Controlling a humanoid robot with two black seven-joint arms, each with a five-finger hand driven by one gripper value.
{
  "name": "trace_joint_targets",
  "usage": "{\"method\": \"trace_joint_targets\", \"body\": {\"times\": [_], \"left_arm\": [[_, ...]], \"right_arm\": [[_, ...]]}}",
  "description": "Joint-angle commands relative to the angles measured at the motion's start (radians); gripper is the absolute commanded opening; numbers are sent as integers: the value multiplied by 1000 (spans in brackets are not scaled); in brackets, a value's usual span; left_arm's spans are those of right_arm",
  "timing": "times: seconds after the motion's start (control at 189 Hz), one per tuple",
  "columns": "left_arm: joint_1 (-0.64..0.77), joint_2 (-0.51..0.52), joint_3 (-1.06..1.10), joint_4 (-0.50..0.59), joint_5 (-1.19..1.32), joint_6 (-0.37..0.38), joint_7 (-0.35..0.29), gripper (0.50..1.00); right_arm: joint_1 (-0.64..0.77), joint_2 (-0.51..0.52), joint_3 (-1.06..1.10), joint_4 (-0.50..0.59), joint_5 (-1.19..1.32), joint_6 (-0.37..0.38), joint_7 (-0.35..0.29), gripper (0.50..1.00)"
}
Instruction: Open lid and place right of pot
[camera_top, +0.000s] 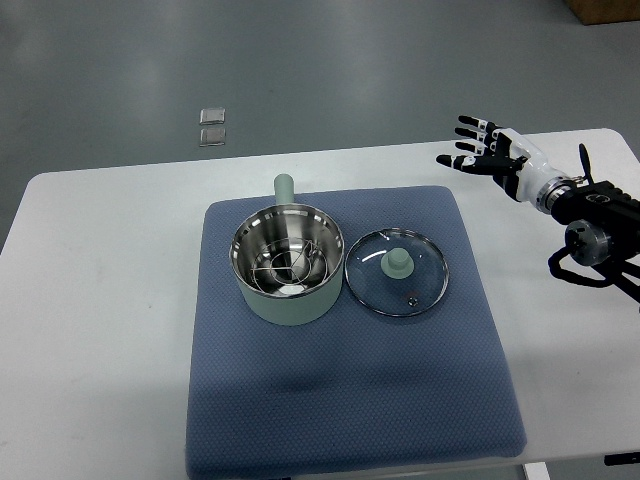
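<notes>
Blue mat (350, 400) under pot (288, 265), lid (397, 271)

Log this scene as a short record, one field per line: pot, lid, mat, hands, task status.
pot: green pot, open, handle pointing away from the robot, wire rack inside
lid: glass lid, flat on the mat, right of the pot, rim close beside it
mat: blue mat on white table
hands: right hand open, empty, above the table's far right; left out of view
task status: appears done
</notes>
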Motion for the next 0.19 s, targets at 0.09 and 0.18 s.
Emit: {"method": "trace_joint_targets", "body": {"times": [0.09,0.18], "left_arm": [[0,0,0,0,0,0,0,1000],[0,0,0,0,0,0,0,1000]], "right_arm": [[-14,6,1,-32,-6,-10,8,930],[-26,6,1,-32,-16,-18,22,930]]}}
